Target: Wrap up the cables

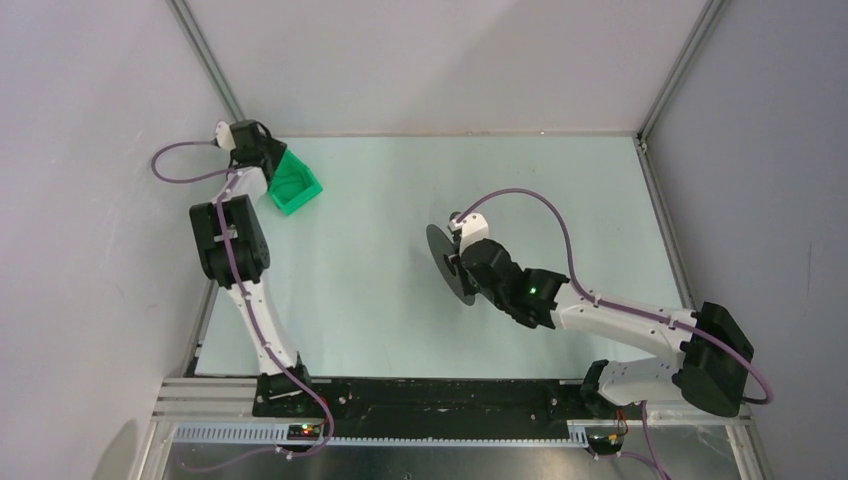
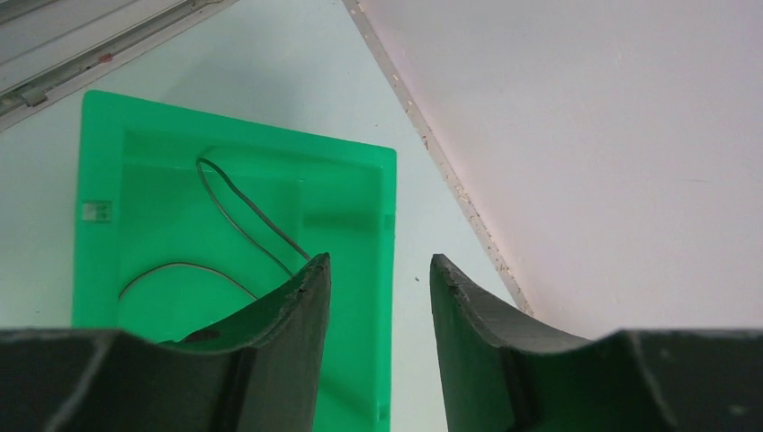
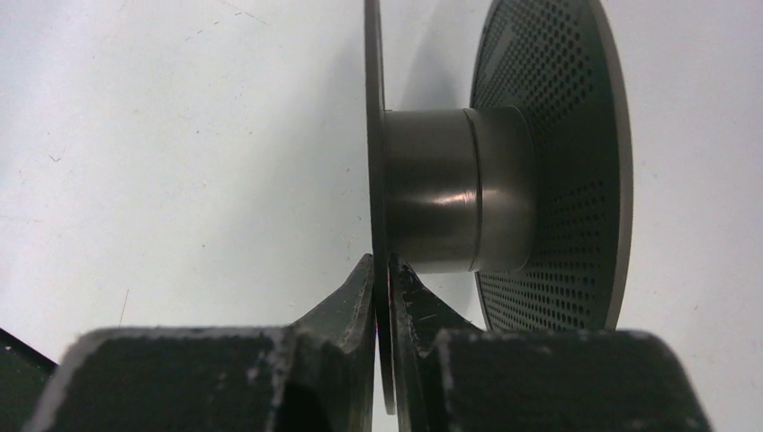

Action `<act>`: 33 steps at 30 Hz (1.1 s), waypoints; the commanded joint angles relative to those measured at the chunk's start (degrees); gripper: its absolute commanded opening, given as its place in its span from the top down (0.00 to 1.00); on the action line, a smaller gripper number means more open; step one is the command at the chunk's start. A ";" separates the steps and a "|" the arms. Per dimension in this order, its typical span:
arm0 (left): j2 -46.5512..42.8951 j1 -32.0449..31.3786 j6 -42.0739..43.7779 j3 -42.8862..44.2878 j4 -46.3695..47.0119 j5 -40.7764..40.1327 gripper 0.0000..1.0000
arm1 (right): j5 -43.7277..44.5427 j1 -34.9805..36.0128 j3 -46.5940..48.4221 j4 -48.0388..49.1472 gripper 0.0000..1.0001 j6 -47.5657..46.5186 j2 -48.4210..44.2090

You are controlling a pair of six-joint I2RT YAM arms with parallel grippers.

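A thin black cable lies in loose curls inside a green bin at the table's far left; the bin also shows in the top view. My left gripper is open and empty, its left finger over the bin's right side, its right finger over bare table. A black spool with two perforated discs and a bare metal hub stands on edge mid-table. My right gripper is shut on the rim of the spool's near disc. No cable is on the hub.
The pale table is enclosed by grey walls with metal frame rails at the back corners. The back wall's foot runs close beside the bin. A black mounting bar runs along the near edge.
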 commanded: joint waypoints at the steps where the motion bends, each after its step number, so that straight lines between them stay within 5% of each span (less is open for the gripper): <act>1: 1.08 0.81 -1.90 0.88 1.86 -1.78 0.52 | -0.28 -0.85 -0.68 1.31 0.87 0.32 -2.25; 33: 2.26 1.51 -2.88 -1.02 1.95 -2.86 0.56 | -0.73 -1.44 -0.95 2.25 0.87 0.02 -1.54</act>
